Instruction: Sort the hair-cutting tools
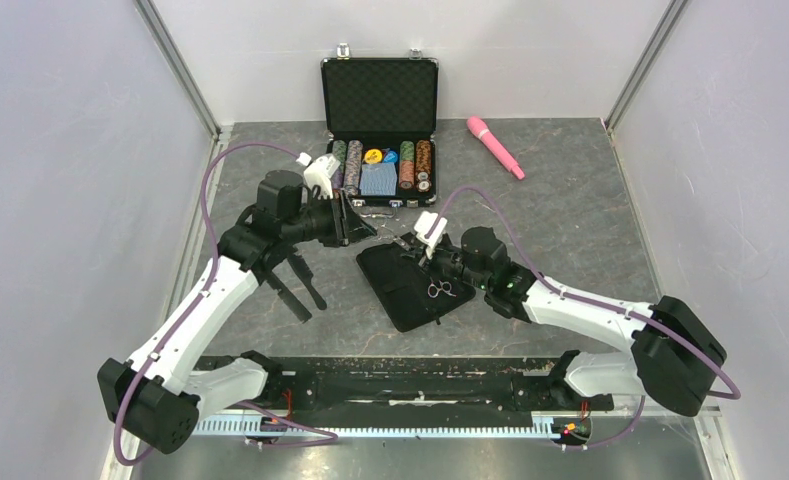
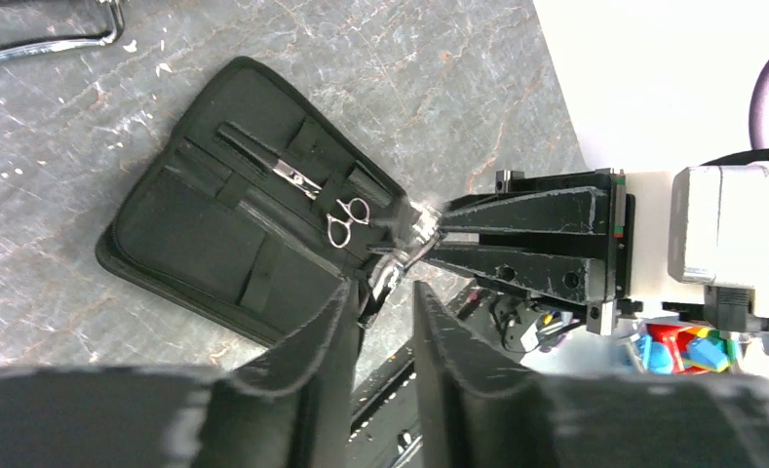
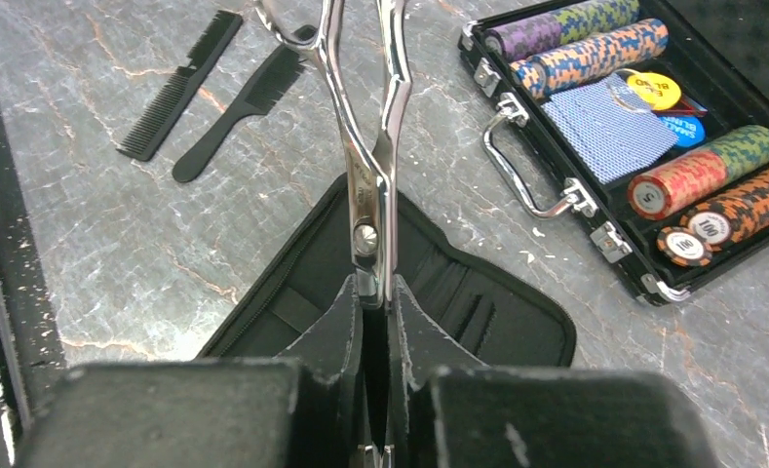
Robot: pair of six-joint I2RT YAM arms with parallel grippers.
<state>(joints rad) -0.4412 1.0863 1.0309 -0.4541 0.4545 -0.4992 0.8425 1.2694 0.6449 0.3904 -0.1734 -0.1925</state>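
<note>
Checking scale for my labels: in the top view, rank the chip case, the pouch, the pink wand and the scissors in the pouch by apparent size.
Largest to smallest:
chip case, open lid included
pouch
pink wand
scissors in the pouch

- Setting: robot laboratory test cell.
- Enclosure: plain white wall panels (image 1: 60, 200) held in aluminium posts (image 1: 178, 70) on three sides.
- Work surface: grey marbled table (image 1: 590, 210).
- Equipment: left arm (image 1: 205, 300) and right arm (image 1: 580, 305) on a black base rail (image 1: 420, 385); purple cables (image 1: 207, 195).
- Props, unrelated: poker-chip case (image 1: 380, 95), pink wand (image 1: 495, 146), black combs (image 3: 180, 86), black pouch (image 1: 400, 290).
</note>
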